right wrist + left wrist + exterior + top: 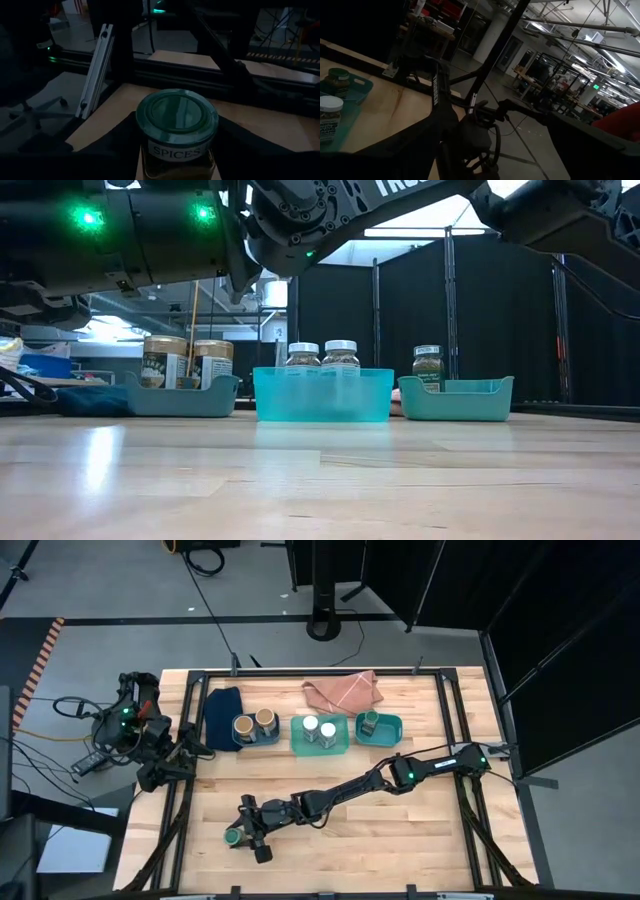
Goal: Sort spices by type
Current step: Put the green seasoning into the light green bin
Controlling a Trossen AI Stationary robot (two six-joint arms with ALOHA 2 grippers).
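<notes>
Item: green-lidded spice jar [177,131], alone near the front-left of the surface [400,830], apart from the trays. Likely light, rigid, smooth and breakable; best taken across the body below the lid. Right end effector [243,832] grips it, fingers clamped; left end effector [195,749] parked, released.

Grey concrete floor [110,600] is seen around the wooden table [330,840], w/ black cables [200,555] trailed across it and an orange-striped strip [45,655] laid at the left edge. A black curtain [560,630] is hung along the right side & behind the table. A round pole base [325,625] is stood on the floor beyond the table. Ceiling pipes [580,25] and strip lights are seen in the workshop beyond, w/ benches [540,82] set further back.
</notes>
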